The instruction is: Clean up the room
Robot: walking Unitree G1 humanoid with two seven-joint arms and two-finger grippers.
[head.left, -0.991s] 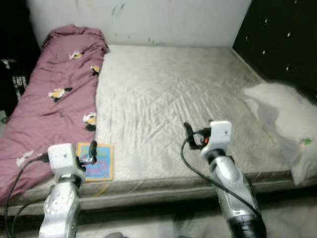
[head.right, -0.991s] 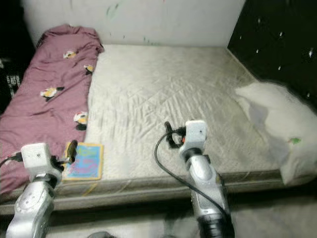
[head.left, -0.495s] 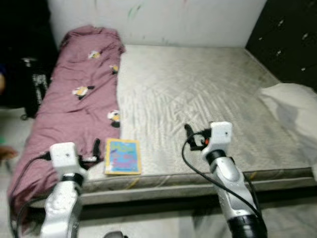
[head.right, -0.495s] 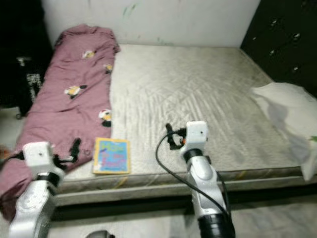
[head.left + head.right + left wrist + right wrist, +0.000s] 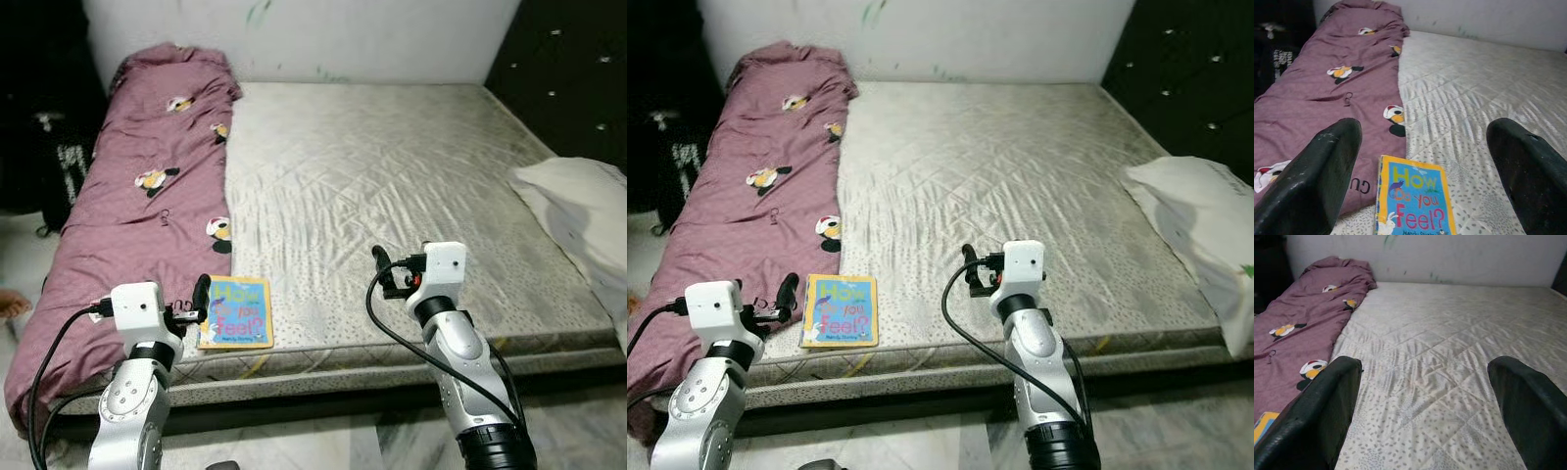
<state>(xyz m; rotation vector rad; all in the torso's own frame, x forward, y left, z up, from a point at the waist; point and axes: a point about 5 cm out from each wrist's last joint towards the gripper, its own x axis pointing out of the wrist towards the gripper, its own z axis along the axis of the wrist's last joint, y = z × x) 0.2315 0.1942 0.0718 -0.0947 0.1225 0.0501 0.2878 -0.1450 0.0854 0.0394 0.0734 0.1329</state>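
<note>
Left wrist view: bright blue-and-yellow book (image 5: 1414, 203), "How Do You Feel?", before spread left claw (image 5: 1425, 186).

Pale wall (image 5: 372, 34) behind bed; dark tufted headboard (image 5: 578, 88) at right; black object, perhaps bag (image 5: 49, 147), at left.

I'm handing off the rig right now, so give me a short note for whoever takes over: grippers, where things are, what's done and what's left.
Left gripper: open, empty, facing the book at the mattress's near edge.
Right gripper: open, empty, over bare mattress.
Book lies flat beside the purple blanket, which is bunched along the bed's left side. White pillow sits at the right edge by the dark headboard.
Done: nothing picked up.
Left: probably grasp the book and put it away, then see to blanket and pillow.
</note>
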